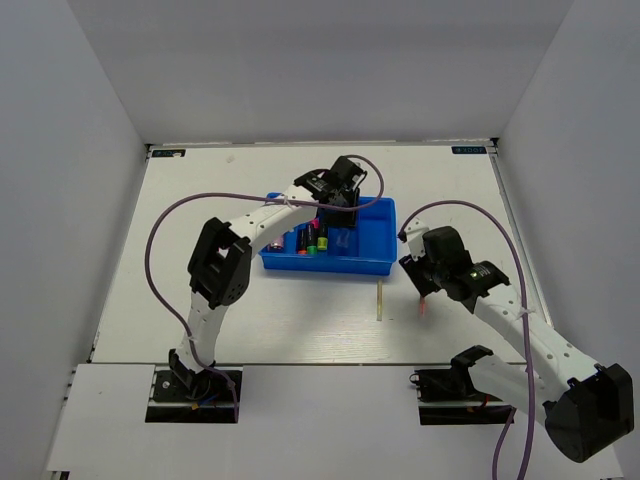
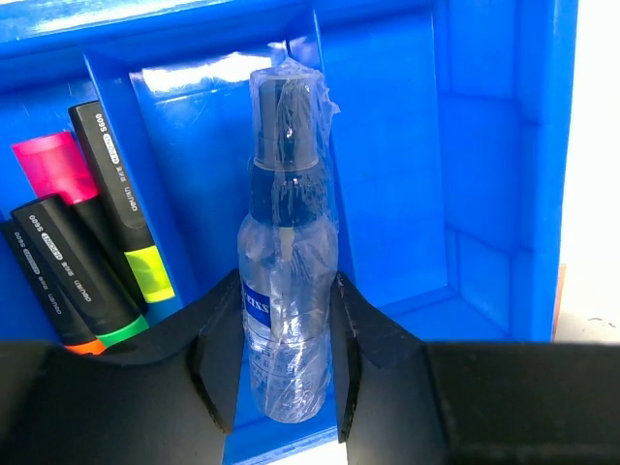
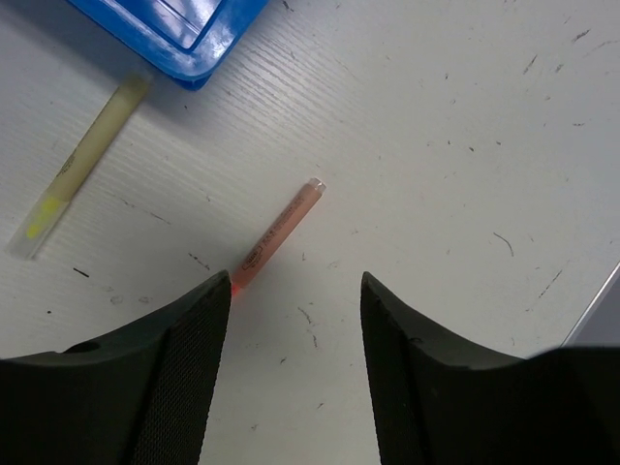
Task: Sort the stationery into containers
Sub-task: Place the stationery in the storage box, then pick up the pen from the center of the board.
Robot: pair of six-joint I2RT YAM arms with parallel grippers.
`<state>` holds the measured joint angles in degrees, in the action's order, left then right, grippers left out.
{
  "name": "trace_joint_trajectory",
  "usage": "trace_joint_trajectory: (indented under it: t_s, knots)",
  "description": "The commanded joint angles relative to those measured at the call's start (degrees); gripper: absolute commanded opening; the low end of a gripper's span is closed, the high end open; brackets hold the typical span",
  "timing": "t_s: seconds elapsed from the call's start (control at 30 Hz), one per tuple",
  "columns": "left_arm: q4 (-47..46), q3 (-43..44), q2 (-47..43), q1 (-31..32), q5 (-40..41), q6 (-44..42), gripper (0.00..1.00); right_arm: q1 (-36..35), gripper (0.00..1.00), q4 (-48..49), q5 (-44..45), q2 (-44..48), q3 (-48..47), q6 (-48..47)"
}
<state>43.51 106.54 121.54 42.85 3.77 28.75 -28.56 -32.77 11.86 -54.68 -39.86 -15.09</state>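
Note:
The blue tray (image 1: 300, 268) sits mid-table. My left gripper (image 1: 340, 195) hangs over it, shut on a small clear spray bottle (image 2: 286, 242) wrapped in plastic film, held above an empty compartment (image 2: 387, 145). The compartment to its left holds highlighters (image 1: 312, 240) with pink (image 2: 53, 165), yellow (image 2: 145, 271) and green (image 2: 121, 329) ends. My right gripper (image 1: 422, 290) is open just above the table. A reddish pen (image 3: 276, 235) lies ahead of it, its lower end by the left fingertip (image 3: 208, 300). A pale yellowish stick (image 3: 82, 160) lies left of that, near the tray corner (image 3: 184, 39).
Purple cables (image 1: 160, 230) loop over the table beside both arms. White walls close in the table on three sides. The reddish pen (image 1: 423, 308) and pale stick (image 1: 380, 300) lie on the table in front of the tray.

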Motion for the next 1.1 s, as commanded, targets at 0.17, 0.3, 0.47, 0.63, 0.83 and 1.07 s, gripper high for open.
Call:
trace_joint_trajectory:
  t_s: [0.17,0.3,0.47,0.63,0.83,1.07]
  knots:
    - [0.08,2.53,0.46,0.04,-0.43,0.07,0.69,0.25,0.6,1.84,0.71,0.8,-0.05,0.33]
    - [1.23,4.11,1.42,0.04,-0.43,-0.1,0.72,0.08,0.61,1.92,0.71,0.97,0.04,0.33]
    - [0.97,3.06,-2.26,0.21,0.45,-0.63,0.57,0.43,0.54,2.89,4.91,-0.25,-0.05,1.38]
    - [0.97,-1.94,-11.03,4.33,5.71,-1.94,0.0,2.1,0.0,0.88,10.56,-4.11,-1.8,5.07]
    - [-2.28,-21.42,-25.11,12.6,10.99,0.78,0.52,6.31,0.07,-5.88,1.44,-10.97,-5.14,11.3]
    - [-8.96,-38.41,-35.74,20.95,18.36,4.29,0.67,10.18,0.33,-7.04,-8.32,-16.51,-6.72,14.74]
